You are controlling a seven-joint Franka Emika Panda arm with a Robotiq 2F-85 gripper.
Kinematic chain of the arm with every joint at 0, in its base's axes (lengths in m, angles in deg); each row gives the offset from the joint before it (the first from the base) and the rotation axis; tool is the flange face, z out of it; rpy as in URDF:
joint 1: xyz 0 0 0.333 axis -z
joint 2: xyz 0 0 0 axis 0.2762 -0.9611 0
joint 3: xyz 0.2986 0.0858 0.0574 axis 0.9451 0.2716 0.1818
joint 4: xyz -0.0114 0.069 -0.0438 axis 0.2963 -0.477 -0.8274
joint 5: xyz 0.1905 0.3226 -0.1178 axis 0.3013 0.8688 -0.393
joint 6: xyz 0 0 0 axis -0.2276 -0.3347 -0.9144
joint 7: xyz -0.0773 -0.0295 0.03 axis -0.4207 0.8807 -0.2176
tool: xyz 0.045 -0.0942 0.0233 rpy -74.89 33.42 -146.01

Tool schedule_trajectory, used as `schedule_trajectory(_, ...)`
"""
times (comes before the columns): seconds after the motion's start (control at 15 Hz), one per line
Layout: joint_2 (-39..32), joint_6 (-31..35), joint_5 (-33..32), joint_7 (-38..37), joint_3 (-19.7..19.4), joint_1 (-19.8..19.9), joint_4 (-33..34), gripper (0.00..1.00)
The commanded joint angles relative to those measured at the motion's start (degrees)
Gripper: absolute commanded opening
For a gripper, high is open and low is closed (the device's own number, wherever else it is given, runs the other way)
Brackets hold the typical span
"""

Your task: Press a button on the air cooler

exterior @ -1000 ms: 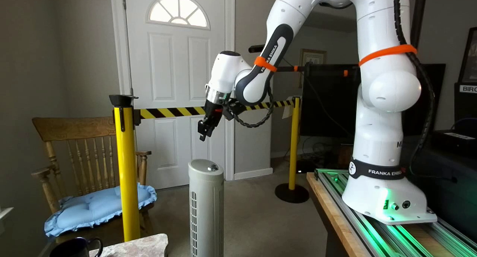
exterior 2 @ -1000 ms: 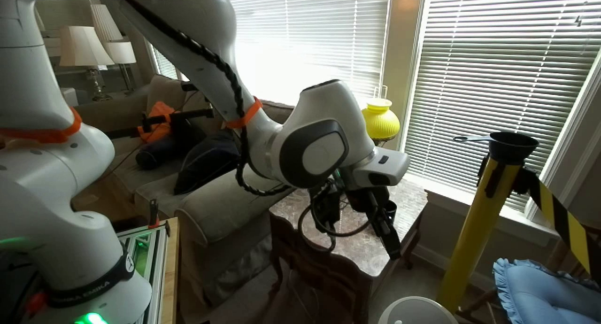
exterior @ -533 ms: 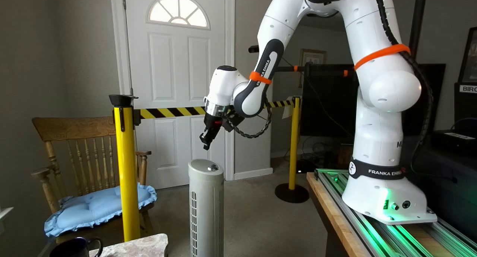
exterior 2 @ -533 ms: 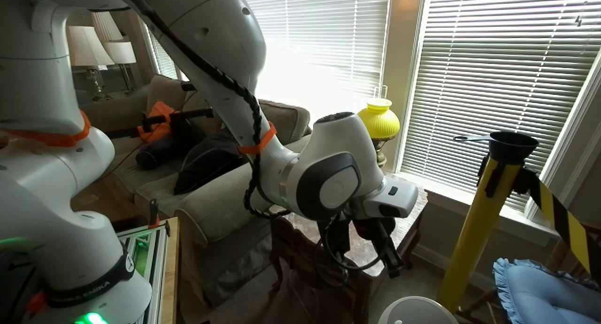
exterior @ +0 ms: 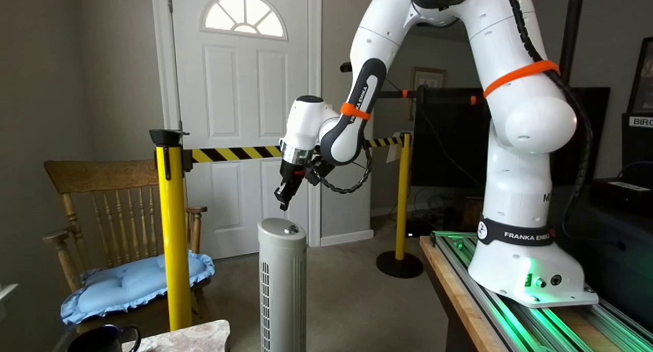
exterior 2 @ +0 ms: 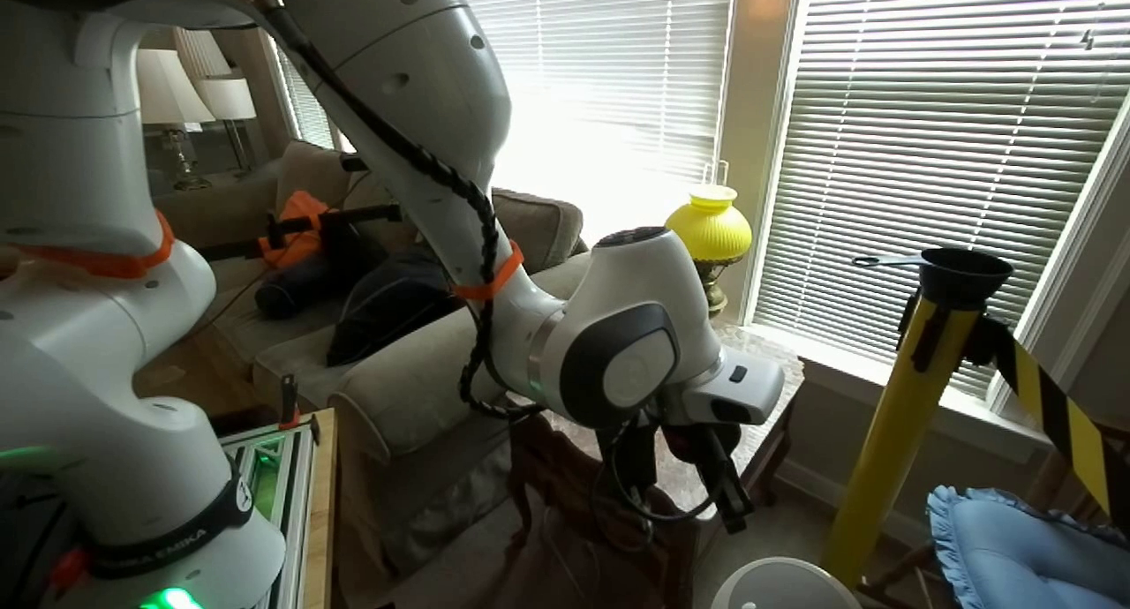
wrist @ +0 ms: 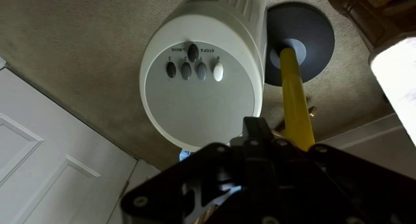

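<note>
The air cooler [exterior: 283, 291] is a slim pale-grey tower standing upright on the floor; its round top also shows in an exterior view [exterior 2: 786, 582]. In the wrist view its flat top [wrist: 200, 104] faces the camera. A row of oval buttons sits there: a white button [wrist: 218, 71] marked 0, grey ones and a dark button [wrist: 171, 69] marked 3. A dark stop/move button [wrist: 193, 53] lies beside the row. My gripper [exterior: 282, 206] is shut and empty, just above the cooler's top and apart from it. Its fingertips [wrist: 256, 121] overlap the top's edge away from the buttons.
A yellow post [exterior: 173, 240] stands near the cooler, with striped tape [exterior: 232, 154] running to a farther yellow post [exterior: 403, 199]. A wooden chair [exterior: 122, 209] with a blue cushion [exterior: 137, 285] and a stone-topped table [exterior: 194, 337] with a dark mug [exterior: 99, 340] are nearby.
My gripper has come down closer to the cooler's top, with most of the drop in the first half second and only a little since. The cooler has not moved.
</note>
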Motion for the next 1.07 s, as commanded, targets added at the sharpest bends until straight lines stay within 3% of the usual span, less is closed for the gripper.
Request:
schedule_trajectory(0.0,-2.9,2.5,-1.0,0.8,-0.8,0.7,0.8,0.00)
schedule_trajectory(0.4,-6.8,5.3,-1.5,0.9,-2.9,0.3,1.9,0.00)
schedule_trajectory(0.53,-8.5,7.8,-2.9,-0.7,-5.9,-1.5,3.4,0.00)
schedule_trajectory(1.0,-13.1,9.6,-1.3,0.9,-7.2,-1.7,5.4,0.00)
